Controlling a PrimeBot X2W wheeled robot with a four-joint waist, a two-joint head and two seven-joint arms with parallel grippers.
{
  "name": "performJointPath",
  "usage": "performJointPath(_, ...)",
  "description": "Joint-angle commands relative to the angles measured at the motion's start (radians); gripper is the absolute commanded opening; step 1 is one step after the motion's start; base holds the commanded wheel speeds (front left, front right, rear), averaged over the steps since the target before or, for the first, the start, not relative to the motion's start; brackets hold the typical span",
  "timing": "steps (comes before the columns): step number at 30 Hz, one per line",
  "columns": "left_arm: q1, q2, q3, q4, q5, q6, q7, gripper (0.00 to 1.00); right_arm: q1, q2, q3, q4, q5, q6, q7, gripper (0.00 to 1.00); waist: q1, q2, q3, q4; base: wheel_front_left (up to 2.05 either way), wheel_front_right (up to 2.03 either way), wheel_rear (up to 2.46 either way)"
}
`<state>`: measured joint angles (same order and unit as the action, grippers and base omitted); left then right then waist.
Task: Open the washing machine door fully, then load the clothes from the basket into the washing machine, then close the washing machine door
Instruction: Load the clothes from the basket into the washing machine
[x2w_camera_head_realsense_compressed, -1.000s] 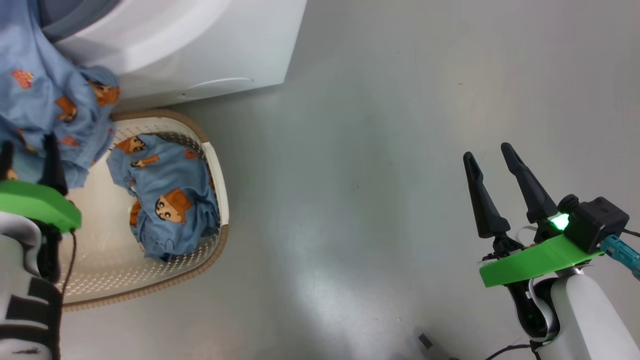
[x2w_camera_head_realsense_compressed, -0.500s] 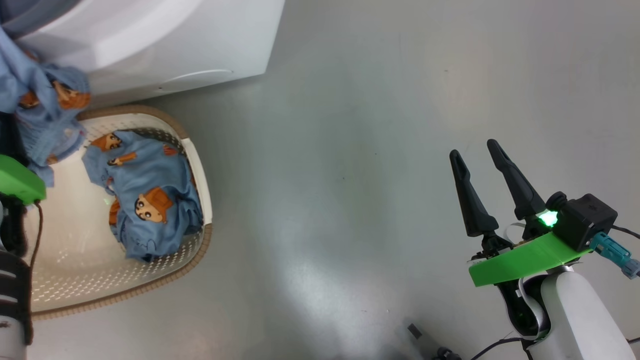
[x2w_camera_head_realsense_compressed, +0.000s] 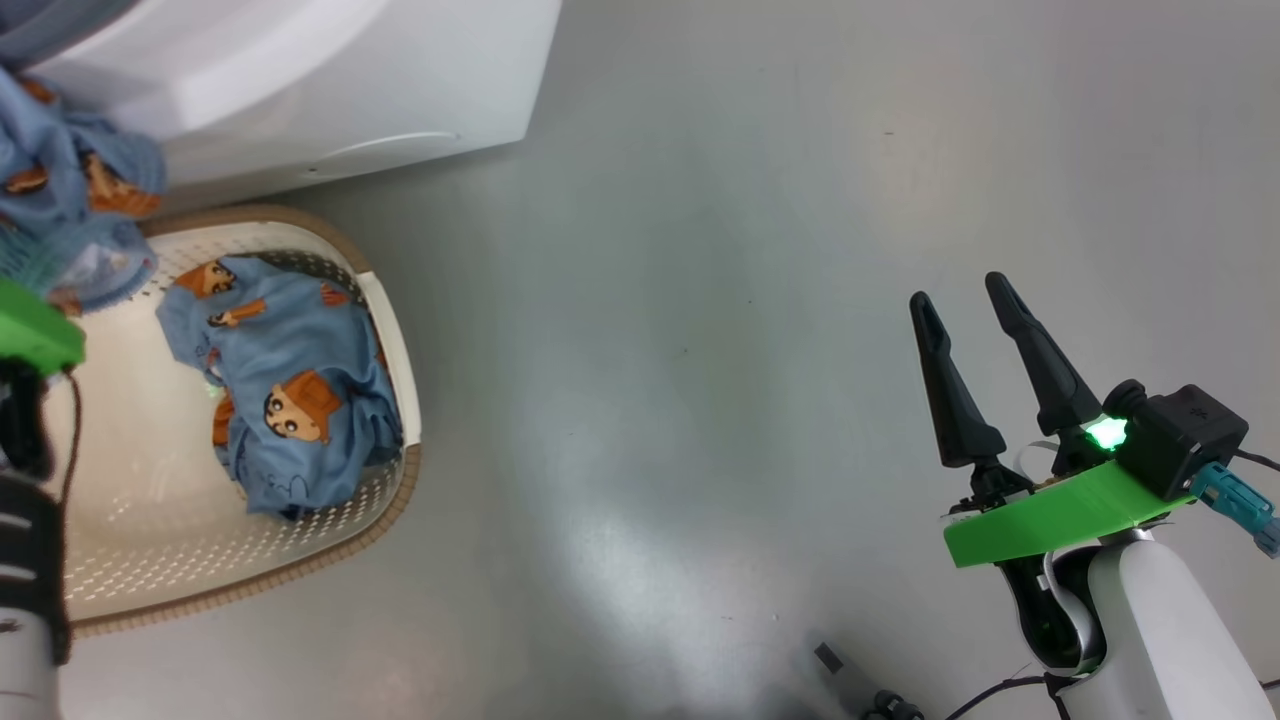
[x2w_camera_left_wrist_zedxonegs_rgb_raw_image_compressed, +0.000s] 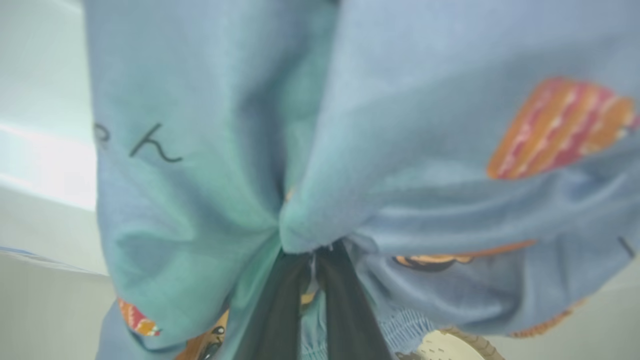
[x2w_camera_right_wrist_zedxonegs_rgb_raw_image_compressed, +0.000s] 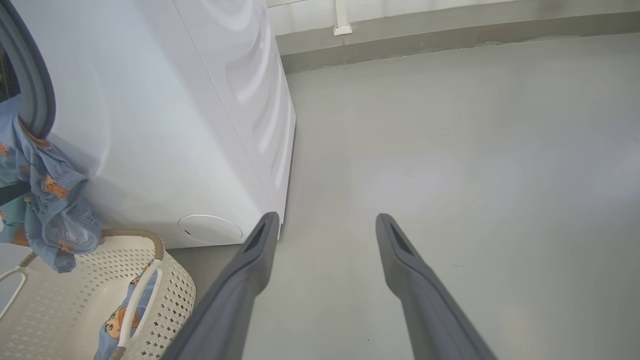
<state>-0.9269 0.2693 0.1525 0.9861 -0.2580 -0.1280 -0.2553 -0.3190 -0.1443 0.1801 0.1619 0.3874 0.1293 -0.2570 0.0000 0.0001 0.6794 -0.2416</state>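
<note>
A light blue garment (x2w_camera_left_wrist_zedxonegs_rgb_raw_image_compressed: 210, 150) is pinched at a bunched fold between the closed fingers (x2w_camera_left_wrist_zedxonegs_rgb_raw_image_compressed: 345, 300) of the left gripper (x2w_camera_left_wrist_zedxonegs_rgb_raw_image_compressed: 312, 252). It is seen hanging against the washing machine (x2w_camera_head_realsense_compressed: 300, 80) front, beside the grey gasket (x2w_camera_right_wrist_zedxonegs_rgb_raw_image_compressed: 35, 90) and above the far end of the basket (x2w_camera_head_realsense_compressed: 393, 330). A second garment (x2w_camera_head_realsense_compressed: 290, 390) is crumpled inside the basket, which is set on the floor (x2w_camera_head_realsense_compressed: 700, 350) just before the machine. The right gripper (x2w_camera_head_realsense_compressed: 958, 292) is held well apart over bare floor, spread wide and empty.
</note>
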Motion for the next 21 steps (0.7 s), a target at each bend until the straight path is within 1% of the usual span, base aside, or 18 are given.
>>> performJointPath(1, 0.005, 0.037, 0.009, -0.034, -0.007, -0.002, -0.006, 0.0, 0.005, 0.002, 0.014, -0.021, -0.005, 0.001, -0.005, 1.0, 0.0, -0.0001, -0.002, 0.007, 0.0, 0.0, 0.0)
performJointPath(7, 0.051, 0.009, -0.001, -0.144, -0.077, -0.002, -0.006, 0.0, -0.001, 0.008, 0.003, -0.014, -0.006, 0.001, -0.005, 1.0, 0.0, -0.0001, -0.018, 0.035, 0.0, 0.0, 0.0)
performJointPath(11, 0.094, -0.01, 0.019, -0.23, -0.108, -0.003, -0.006, 0.0, -0.002, 0.009, -0.001, -0.011, -0.004, 0.001, -0.005, 1.0, 0.0, -0.0001, -0.034, 0.05, 0.0, 0.0, 0.0)
performJointPath(17, 0.158, -0.042, 0.046, -0.36, -0.119, -0.003, -0.006, 0.0, 0.009, 0.007, -0.006, -0.011, 0.001, 0.001, -0.005, 1.0, 0.0, -0.0001, -0.063, 0.064, 0.0, 0.0, 0.0)
performJointPath(21, 0.177, -0.055, 0.042, -0.432, -0.12, -0.003, -0.006, 0.0, 0.015, 0.008, -0.005, -0.012, 0.002, 0.001, -0.005, 1.0, 0.0, -0.0001, -0.076, 0.066, 0.0, 0.0, 0.0)
